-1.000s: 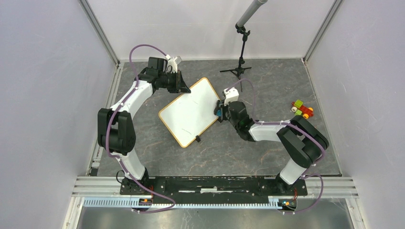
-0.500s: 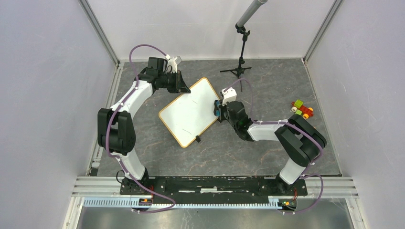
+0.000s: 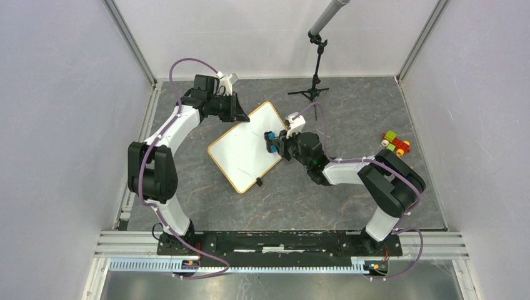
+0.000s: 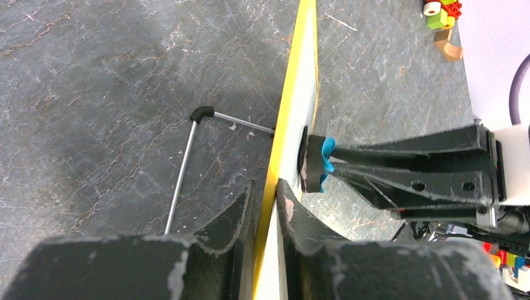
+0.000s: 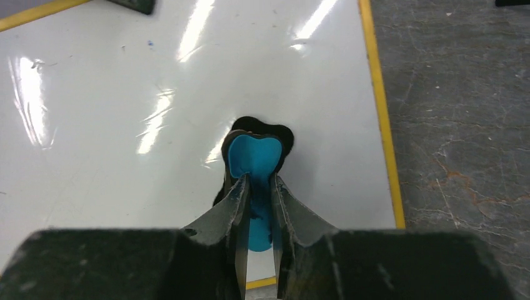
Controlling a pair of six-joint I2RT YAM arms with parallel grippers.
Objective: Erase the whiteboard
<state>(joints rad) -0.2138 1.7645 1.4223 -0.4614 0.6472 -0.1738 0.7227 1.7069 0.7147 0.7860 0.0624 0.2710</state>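
The whiteboard point(image 3: 244, 150), white with a thin yellow-orange frame, lies tilted on the grey table. My left gripper point(image 3: 239, 115) is shut on its far upper edge; in the left wrist view the yellow frame point(image 4: 292, 112) runs between the left gripper point(image 4: 265, 195) jaws. My right gripper point(image 3: 275, 142) is shut on a blue eraser point(image 3: 270, 141) with a black pad, pressed against the board's right half. In the right wrist view the eraser point(image 5: 253, 156) sits on the white surface point(image 5: 125, 125) ahead of the right gripper point(image 5: 257, 187). A tiny blue speck point(image 5: 150, 44) shows on the board.
A black tripod stand point(image 3: 312, 91) stands behind the board. Coloured toy blocks point(image 3: 395, 144) lie at the right. The board's thin metal support leg point(image 4: 181, 175) reaches onto the table behind it. A black clip foot point(image 3: 259, 182) marks the near edge. Enclosure walls close in on three sides.
My right gripper has slid the eraser leftward from the board's right edge further onto its surface. The left arm and the board have stayed put.
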